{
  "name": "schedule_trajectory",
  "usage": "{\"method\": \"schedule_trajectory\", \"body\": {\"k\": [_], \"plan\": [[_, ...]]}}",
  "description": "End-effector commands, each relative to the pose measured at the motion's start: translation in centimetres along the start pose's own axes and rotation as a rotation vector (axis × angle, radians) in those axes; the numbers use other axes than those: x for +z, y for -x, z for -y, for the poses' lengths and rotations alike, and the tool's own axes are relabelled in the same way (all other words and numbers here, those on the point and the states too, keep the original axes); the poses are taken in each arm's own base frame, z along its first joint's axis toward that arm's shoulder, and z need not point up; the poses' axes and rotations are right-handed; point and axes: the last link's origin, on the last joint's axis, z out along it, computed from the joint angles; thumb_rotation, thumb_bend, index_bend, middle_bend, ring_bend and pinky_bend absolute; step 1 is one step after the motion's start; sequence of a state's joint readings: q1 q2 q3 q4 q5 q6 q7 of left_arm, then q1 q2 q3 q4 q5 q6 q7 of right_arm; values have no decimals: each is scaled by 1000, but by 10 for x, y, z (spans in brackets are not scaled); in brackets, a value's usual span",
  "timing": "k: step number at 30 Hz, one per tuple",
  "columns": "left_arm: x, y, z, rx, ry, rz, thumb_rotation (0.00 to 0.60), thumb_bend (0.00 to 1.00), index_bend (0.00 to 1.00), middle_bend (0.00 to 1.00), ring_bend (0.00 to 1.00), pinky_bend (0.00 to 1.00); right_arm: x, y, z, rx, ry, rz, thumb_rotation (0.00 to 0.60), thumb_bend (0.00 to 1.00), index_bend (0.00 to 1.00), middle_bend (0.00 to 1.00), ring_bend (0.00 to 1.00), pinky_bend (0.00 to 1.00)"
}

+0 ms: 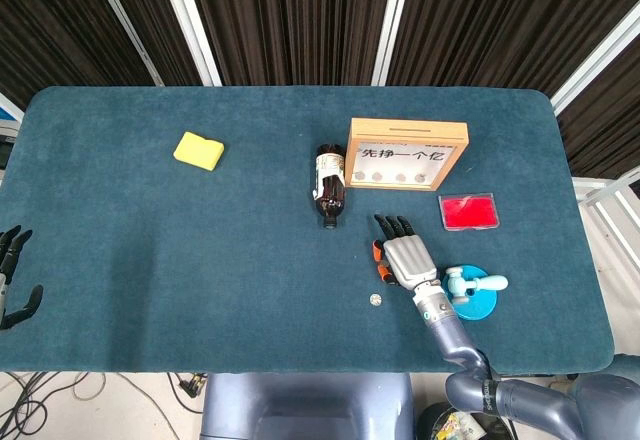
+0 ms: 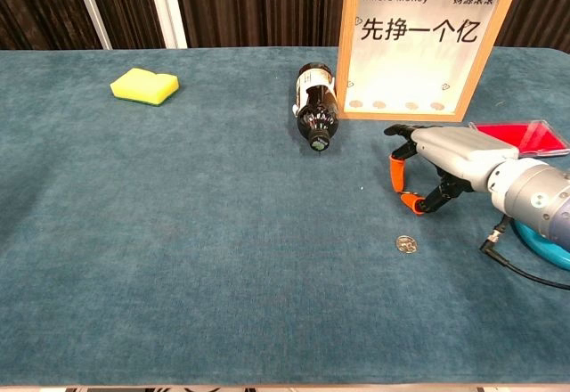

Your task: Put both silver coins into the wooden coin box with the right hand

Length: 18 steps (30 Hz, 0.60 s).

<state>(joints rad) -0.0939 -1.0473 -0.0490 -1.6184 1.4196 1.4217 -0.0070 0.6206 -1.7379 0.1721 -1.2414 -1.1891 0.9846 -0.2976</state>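
One silver coin (image 1: 376,300) (image 2: 406,244) lies flat on the blue cloth near the table's front edge; I see one other coin. My right hand (image 1: 403,253) (image 2: 443,164) hovers just beyond and to the right of it, palm down, fingers spread toward the far side, with the other coin between its orange fingertips. Its orange-tipped fingertips (image 2: 411,200) hang a little above the cloth, apart from the coin on the cloth. The wooden coin box (image 1: 408,152) (image 2: 427,44) stands upright farther back, behind the hand. My left hand (image 1: 12,275) hovers at the table's left edge, fingers apart and empty.
A brown bottle (image 1: 330,185) (image 2: 316,111) lies on its side left of the box. A yellow sponge (image 1: 198,150) (image 2: 144,85) sits at the far left. A red case (image 1: 468,210) (image 2: 525,138) lies right of the hand, and a blue round object (image 1: 475,295) is beside the wrist.
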Motion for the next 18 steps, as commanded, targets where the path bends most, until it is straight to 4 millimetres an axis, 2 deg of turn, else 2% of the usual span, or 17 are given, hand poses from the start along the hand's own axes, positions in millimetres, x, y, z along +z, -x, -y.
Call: {"method": "schedule_trajectory", "body": {"k": [1,18], "plan": [[0,0,0,0,-1,0,600,396,33,0,0,0,0,0,-1,-6,0,3,600,473,488,2,0,0],[0,0,1,-8,-11,4,600,396,33,0,0,0,-3,-1,-2,-4,6,10,600,472,453,2,0,0]]}}
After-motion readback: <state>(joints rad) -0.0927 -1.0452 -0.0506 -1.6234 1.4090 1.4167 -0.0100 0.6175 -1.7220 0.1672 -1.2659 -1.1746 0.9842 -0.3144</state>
